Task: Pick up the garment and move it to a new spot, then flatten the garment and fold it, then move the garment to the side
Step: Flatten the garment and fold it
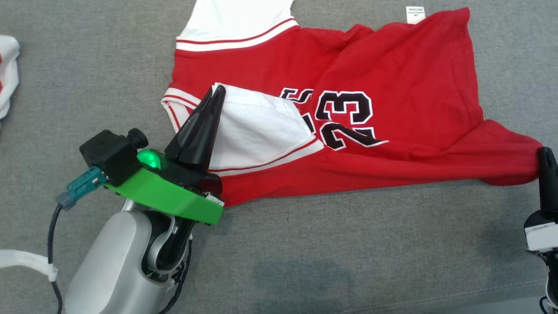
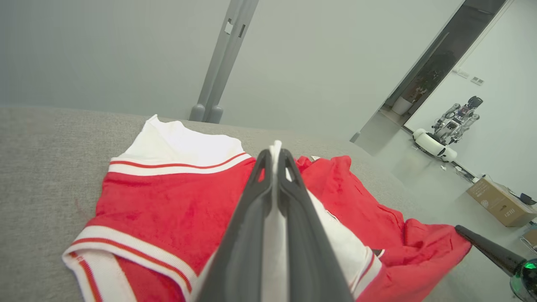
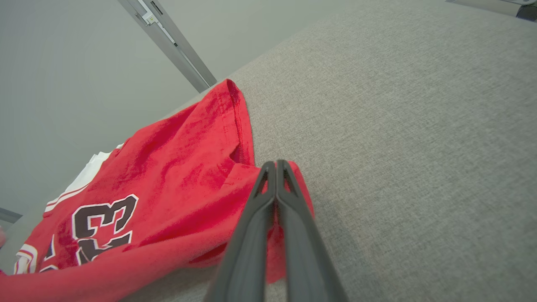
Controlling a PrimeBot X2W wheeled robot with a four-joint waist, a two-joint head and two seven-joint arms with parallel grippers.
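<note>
Left gripper (image 1: 218, 90): fingers clamped together on a white fold of the garment (image 1: 392, 78), pointed up-view.
Right gripper (image 1: 546, 152): fingers pinched together on the garment's red corner.
Left forearm (image 1: 113, 261): pale, angled in from lower left.

Grey woven-fabric surface (image 1: 327, 261) carried red jersey (image 1: 392, 87), number 23, lying crumpled across far half, one white sleeve turned over its front. Second white-and-red cloth (image 1: 8, 74) lay at left edge, well apart.

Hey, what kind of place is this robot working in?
Probably a robotics lab or test room: a second robot stands by a far wall, a cardboard box sits on the floor, and the red jersey lies on a grey fabric-covered surface.
</note>
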